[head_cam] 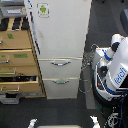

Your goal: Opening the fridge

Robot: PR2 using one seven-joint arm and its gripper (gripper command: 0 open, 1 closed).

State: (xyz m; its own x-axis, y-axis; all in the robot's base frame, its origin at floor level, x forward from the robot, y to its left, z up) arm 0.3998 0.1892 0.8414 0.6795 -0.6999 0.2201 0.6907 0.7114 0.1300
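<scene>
I look down on the scene from above. The fridge [60,45] stands in the middle of the exterior view, tall and white. Its large upper door [62,30] is closed, and it carries a green android sticker [43,9] near the top, toward the exterior view's left. Under this door there are two lower drawers, each with a silver handle: the upper handle [60,63] and the lower handle [61,81]. Both drawers look closed.

Just beside the fridge, on the exterior view's left, stands a wooden drawer cabinet [17,60]. Some of its drawers have green labels, and its lower drawers seem pulled out a little.

Another robot [114,70], white with blue parts, stands on the exterior view's right of the fridge, near to it but not touching. Pale cables [88,67] lie between its base and the fridge. The floor [50,112] is dark grey.

My claw I cannot find with certainty in this view. Two small white parts at the bottom edge are too blurred to name, so I cannot tell if the claw is released or clenched.
</scene>
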